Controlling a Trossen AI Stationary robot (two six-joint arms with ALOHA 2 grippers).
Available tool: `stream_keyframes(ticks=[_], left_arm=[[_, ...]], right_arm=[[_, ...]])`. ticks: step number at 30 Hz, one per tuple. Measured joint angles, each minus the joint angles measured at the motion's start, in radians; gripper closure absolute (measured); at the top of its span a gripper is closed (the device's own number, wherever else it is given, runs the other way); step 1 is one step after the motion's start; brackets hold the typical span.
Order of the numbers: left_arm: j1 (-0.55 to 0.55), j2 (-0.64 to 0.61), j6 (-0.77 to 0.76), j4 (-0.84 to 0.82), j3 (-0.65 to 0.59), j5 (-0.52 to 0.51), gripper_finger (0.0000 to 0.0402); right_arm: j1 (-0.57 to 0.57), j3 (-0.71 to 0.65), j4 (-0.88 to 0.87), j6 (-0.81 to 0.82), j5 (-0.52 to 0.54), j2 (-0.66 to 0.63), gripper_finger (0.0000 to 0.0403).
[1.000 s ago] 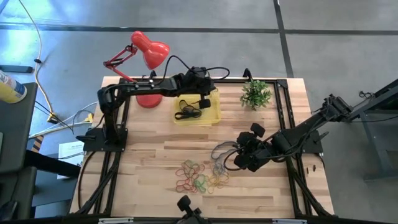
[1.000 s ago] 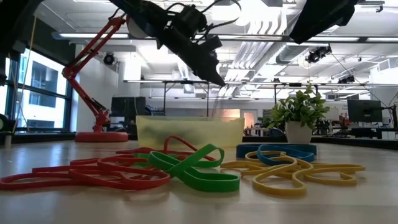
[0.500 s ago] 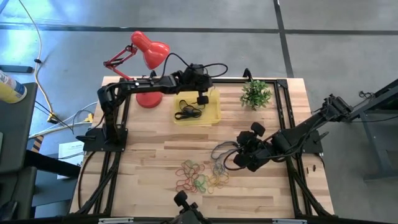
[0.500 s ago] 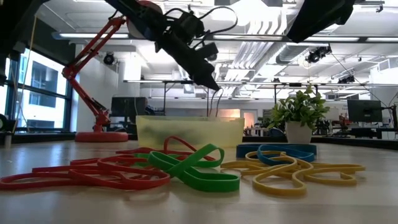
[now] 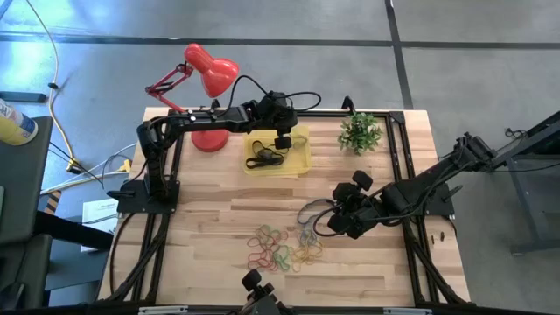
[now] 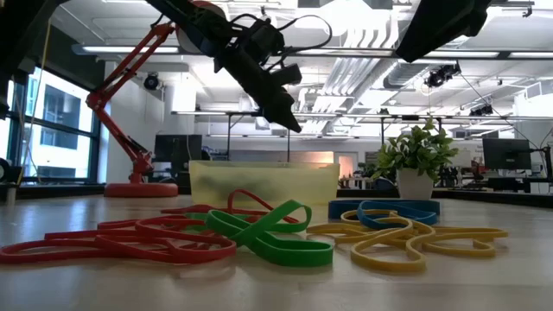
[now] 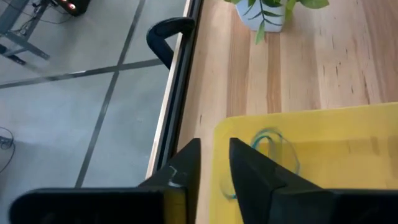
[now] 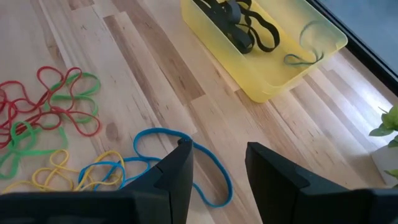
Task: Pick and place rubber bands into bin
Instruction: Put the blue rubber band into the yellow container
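The coloured rubber bands (image 5: 280,247) lie in a loose pile on the table near its near edge, red, green, yellow and blue (image 6: 259,233). The yellow bin (image 5: 300,164) stands toward the far edge and holds dark bands (image 8: 239,28) and a thin greenish band (image 7: 273,146). My left gripper (image 5: 282,140) hangs open above the bin (image 7: 348,124) with nothing between its fingers (image 7: 214,155). My right gripper (image 5: 337,223) hovers open over the blue bands (image 8: 186,140) at the right of the pile, touching nothing.
A red desk lamp (image 5: 210,74) stands left of the bin at the far edge. A small potted plant (image 5: 360,131) stands to the bin's right. Blue bands (image 5: 311,210) lie beside my right gripper. Bare wood stretches between pile and bin.
A thin band hung from my left gripper's fingertips above the bin; it no longer hangs there and has dropped into the bin. The left gripper has stayed over the bin, shifting only slightly. The right arm has kept still.
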Motion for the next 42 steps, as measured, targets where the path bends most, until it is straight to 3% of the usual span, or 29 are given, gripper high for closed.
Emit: stream_keyframes(ticks=[5,11,14,18,23,29,34,42], left_arm=[[0.000,0.000,0.000,-0.013,0.000,0.037,0.0293],[-0.036,-0.004,-0.001,-0.146,0.000,0.282,0.0285],[-0.088,-0.013,0.032,-0.245,-0.001,0.394,0.0284],[-0.191,-0.033,0.099,-0.373,-0.001,0.408,0.0284],[-0.329,-0.073,0.112,-0.465,-0.001,0.370,0.0284],[-0.475,-0.164,0.045,-0.494,-0.001,0.252,0.0284],[-0.576,-0.241,-0.057,-0.508,-0.001,0.125,0.0284],[-0.718,-0.357,-0.244,-0.614,0.000,-0.165,0.0284]], right_arm=[[0.000,0.000,0.003,-0.008,0.000,0.000,0.0265],[-0.008,-0.015,0.012,-0.094,-0.048,0.000,0.0265],[-0.050,-0.075,0.064,-0.150,-0.170,0.000,0.0265],[-0.136,-0.209,0.278,-0.241,-0.379,0.000,0.0265],[-0.233,-0.340,0.494,-0.340,-0.477,0.000,0.0265],[-0.335,-0.418,0.552,-0.515,-0.551,0.000,0.0265],[-0.419,-0.447,0.581,-0.651,-0.642,0.000,0.0265],[-0.502,-0.449,0.622,-0.805,-0.719,0.029,0.0266]])
